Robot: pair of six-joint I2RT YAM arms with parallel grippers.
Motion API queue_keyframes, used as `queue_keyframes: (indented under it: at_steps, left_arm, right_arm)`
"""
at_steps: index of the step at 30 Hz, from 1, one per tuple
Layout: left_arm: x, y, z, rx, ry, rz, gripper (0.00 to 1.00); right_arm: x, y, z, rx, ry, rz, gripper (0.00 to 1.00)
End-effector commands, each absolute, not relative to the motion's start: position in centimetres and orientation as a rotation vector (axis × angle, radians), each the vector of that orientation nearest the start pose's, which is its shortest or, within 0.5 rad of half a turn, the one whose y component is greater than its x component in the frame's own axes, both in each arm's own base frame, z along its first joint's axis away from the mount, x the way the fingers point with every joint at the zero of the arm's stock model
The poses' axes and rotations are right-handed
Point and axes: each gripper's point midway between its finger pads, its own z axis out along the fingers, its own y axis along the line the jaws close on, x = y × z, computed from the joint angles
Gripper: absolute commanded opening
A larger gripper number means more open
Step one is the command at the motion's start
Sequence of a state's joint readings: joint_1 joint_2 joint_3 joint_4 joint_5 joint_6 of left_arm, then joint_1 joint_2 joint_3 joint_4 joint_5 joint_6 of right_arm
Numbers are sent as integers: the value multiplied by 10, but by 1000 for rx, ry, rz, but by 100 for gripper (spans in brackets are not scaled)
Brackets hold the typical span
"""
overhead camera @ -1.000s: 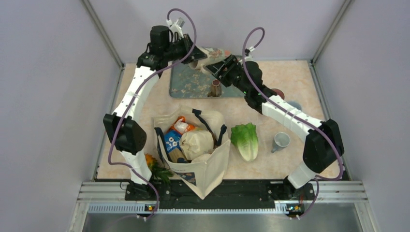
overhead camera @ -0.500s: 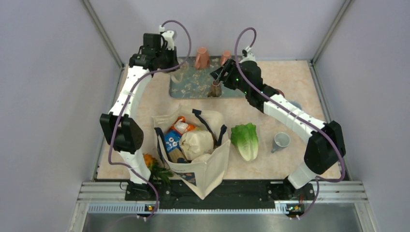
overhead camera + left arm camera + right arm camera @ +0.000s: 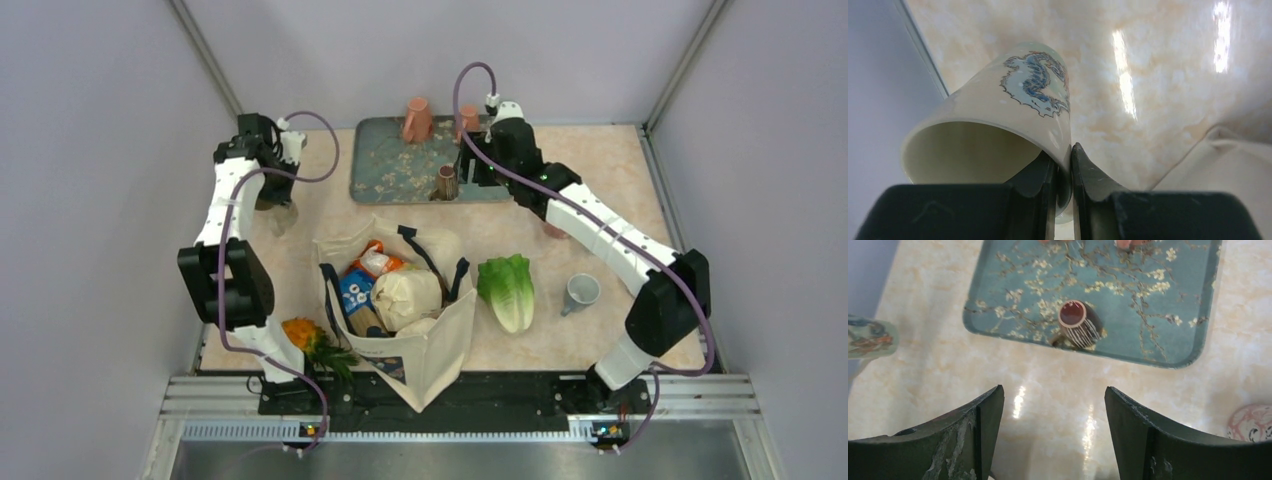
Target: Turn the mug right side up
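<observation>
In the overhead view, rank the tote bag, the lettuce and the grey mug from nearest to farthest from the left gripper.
From the left gripper, clamped on the dragon mug:
1. Tote bag, front centre.
2. Romaine lettuce, right of the bag.
3. Grey mug, farthest right.

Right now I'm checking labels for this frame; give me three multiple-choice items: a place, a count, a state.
1. Where is the brown striped cup? A on the teal tray; B in the tote bag; C beside the lettuce.
2. How many pink cups stand on the tray? A one; B two; C four.
3. The left gripper is: A open; B shut on the mug's rim; C holding lettuce.
Answers: A, it sits on the tray; B, both at the far edge; B, fingers pinch the rim.
</observation>
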State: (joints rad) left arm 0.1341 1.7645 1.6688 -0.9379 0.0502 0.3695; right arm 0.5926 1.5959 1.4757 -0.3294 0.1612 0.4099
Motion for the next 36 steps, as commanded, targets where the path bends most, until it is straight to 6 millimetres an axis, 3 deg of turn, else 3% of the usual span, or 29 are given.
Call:
queue_keyframes:
  at_steps: [1,9,13,20,21,26,30,36]
  left_arm:
    - [392,69,213,444,2492,220,0]
    - [348,67,176,538,2680,126,0]
    - [341,56,164,589,2697,40,0]
    - [336,55,146,625,2747,7,0]
    - [335,54,144,626,2749,-2,2]
    - [331,49,146,640,2733,-28,32]
    - [331,48,152,625,2726,-32,50]
    - [334,40,169,588,2694,-77,61]
  right_arm:
    - [419,254,259,-143,2073,379,74]
    - [449,270,231,-196,2126,325,78]
    - [467,283,213,-244,2146,313,82]
    - [497,296,174,-311,2182,236,86]
    - [500,297,168,-321,2189,223,86]
    - [513,305,144,-366,2215,202,88]
    - [521,308,130,-380,2224,175,89]
    - [527,312,100,-406,2267,157,89]
